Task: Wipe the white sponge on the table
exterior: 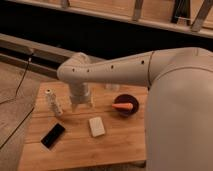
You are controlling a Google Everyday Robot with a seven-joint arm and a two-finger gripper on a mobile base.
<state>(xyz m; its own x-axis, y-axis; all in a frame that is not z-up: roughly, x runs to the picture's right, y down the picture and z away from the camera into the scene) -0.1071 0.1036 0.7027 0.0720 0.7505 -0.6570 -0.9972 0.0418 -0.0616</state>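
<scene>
The white sponge (96, 126) lies flat near the middle of the wooden table (75, 150). My gripper (80, 106) hangs from the white arm, pointing down, well above the tabletop. It is up and to the left of the sponge, not touching it. Nothing shows between its fingers.
A small whitish bottle (53, 103) stands left of the gripper. A black flat slab (53, 135) lies at the front left. A dark bowl (126, 104) holding an orange carrot-like thing (122, 106) sits to the right. My arm's large white body covers the right side.
</scene>
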